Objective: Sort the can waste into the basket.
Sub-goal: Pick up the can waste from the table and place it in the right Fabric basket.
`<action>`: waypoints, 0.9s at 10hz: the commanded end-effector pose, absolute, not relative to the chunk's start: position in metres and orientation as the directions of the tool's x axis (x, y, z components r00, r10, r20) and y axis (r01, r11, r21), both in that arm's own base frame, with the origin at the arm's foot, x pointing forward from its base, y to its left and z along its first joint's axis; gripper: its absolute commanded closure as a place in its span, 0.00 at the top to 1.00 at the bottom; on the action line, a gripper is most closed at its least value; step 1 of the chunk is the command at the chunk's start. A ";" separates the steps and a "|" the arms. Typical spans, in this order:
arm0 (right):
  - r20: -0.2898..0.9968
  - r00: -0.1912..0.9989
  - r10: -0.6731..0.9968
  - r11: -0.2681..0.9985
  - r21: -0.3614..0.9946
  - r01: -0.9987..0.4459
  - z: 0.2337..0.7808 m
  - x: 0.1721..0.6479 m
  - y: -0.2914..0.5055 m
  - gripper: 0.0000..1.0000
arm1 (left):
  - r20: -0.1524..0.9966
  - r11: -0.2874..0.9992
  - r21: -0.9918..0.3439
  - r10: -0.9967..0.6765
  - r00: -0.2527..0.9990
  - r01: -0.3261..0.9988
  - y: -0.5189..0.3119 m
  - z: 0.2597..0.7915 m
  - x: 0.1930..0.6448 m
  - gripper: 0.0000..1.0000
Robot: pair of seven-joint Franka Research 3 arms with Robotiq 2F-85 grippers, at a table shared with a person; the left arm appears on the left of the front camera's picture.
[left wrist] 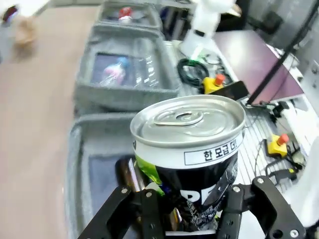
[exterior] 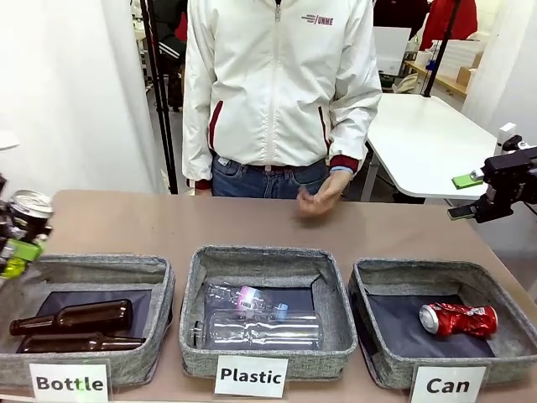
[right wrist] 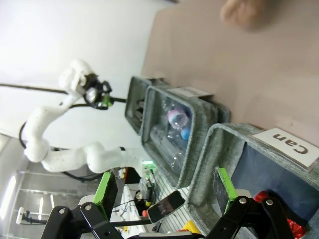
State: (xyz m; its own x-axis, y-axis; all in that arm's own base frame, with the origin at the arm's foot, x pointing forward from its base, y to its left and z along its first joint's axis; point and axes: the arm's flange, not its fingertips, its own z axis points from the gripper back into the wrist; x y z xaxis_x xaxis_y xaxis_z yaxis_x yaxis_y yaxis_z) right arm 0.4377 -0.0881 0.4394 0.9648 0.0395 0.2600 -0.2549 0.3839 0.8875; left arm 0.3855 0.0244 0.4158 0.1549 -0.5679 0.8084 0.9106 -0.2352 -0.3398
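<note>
Can basket: the grey fabric rectangular basket with a dark floor and a white "Can" label (exterior: 382, 290) stands at the tabletop's near right corner, against the near edge. Inside, toward its right wall, lies the shiny red crushed drink can with a silver end (exterior: 458, 319); there is bare floor beside it for a second can.
Plastic basket: the like grey basket labelled "Plastic" (exterior: 197, 290) stands mid-way along the near edge and holds clear plastic bottles (exterior: 260, 323).
Bottle basket: the like grey basket labelled "Bottle" (exterior: 159, 290) sits at the near left corner with two brown glass bottles (exterior: 75, 317) lying on its floor.
Left gripper: the left gripper (left wrist: 187, 211) is clamped on the lower body of the black-silver dented drink can with green marks (left wrist: 192, 164), holding it upright over the Bottle basket's left edge, well apart from the Can basket.
Right gripper: the right gripper (right wrist: 167, 199) hangs with its jaws spread and nothing between them, above the right edge of the tabletop, beyond the Can basket.
Handling: thin metal, probably empty and very light; the walls look easily crushed and smooth, so it may slip. A hold across the body below the stiff rim seems soundest.
</note>
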 end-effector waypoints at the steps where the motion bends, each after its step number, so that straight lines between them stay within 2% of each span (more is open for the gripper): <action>1: 0.297 0.955 0.004 0.529 0.810 -0.254 0.476 0.394 -0.105 1.00 | 0.795 -0.347 -0.246 -0.606 -0.016 0.905 -0.078 0.451 0.377 0.07; 2: 0.281 0.959 -0.035 0.567 0.796 -0.212 0.479 0.372 -0.126 1.00 | 0.780 -0.328 -0.177 -0.622 -0.070 0.928 -0.133 0.472 0.384 0.07; 4: 0.273 0.957 -0.096 0.633 0.759 -0.153 0.464 0.319 -0.176 1.00 | 0.745 -0.366 -0.118 -0.647 -0.161 0.923 -0.250 0.498 0.390 0.07; 6: 0.304 0.929 -0.211 0.631 0.768 -0.108 0.442 0.269 -0.206 1.00 | 0.701 -0.427 -0.140 -0.680 -0.215 0.893 -0.369 0.520 0.407 0.07; 9: 0.347 0.883 -0.314 0.626 0.775 -0.082 0.412 0.209 -0.247 1.00 | 0.733 -0.377 0.014 -0.626 -0.265 0.926 -0.498 0.510 0.403 0.07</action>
State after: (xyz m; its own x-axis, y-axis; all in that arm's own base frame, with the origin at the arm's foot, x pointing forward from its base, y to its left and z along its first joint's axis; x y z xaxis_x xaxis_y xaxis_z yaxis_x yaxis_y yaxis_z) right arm 0.2201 -0.2425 0.4194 0.9023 -0.2996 0.3100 -0.0740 0.6007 0.7960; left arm 0.3942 -0.4772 0.5074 -0.2560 -0.6114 0.7487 0.9103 -0.4130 -0.0261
